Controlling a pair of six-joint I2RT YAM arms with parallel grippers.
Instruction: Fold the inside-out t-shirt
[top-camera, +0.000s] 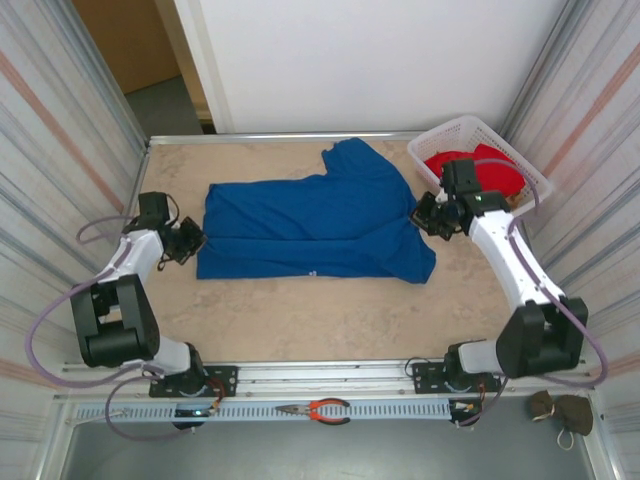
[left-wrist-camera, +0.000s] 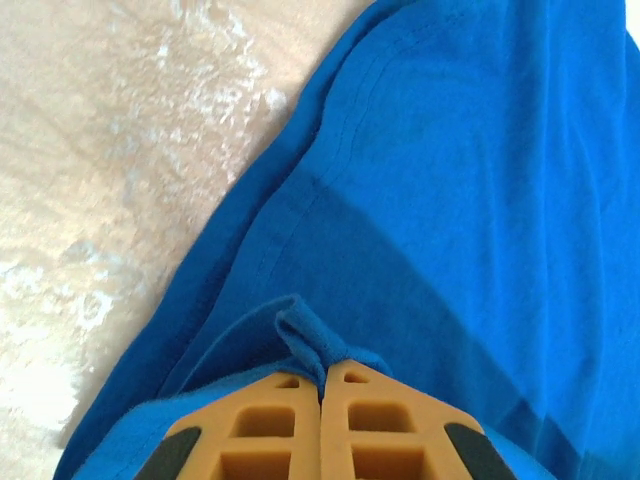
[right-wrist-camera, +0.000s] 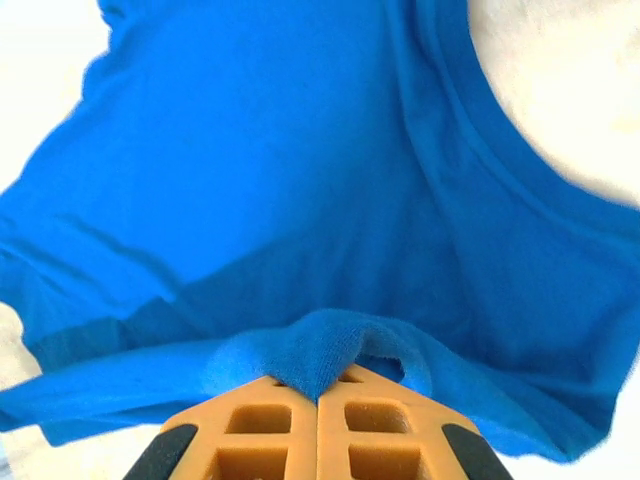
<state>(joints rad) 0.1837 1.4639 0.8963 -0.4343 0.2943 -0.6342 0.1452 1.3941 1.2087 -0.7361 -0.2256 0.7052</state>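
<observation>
Royal-blue cotton hangs between two robot arms: the inside-out t-shirt (top-camera: 320, 225) lies spread on the tan table (top-camera: 330, 330), one end nipped by the left gripper (left-wrist-camera: 322, 378) and the opposite end by the right gripper (right-wrist-camera: 318, 385). Both pairs of orange fingers are pressed fully together, each with a small fold of blue cloth bunched at its tips. The body of the shirt runs away ahead of each tool. A sleeve pokes out on the far side of the right gripper, and a white basket (top-camera: 440, 132) holding a red garment (top-camera: 495, 172) stands just behind it.

The near strip already looks folded over. To finish it well, the two arms would probably need to come down together and at one height, keeping the cloth taut between them so it settles as one sheet. They should then lay the strip flat before letting go. Such thin pinches could slip if either arm pulls ahead.

A tiny white mark sits on the near edge, about midway between the two grippers, but it is too small to read. No brand or label can be made out.
</observation>
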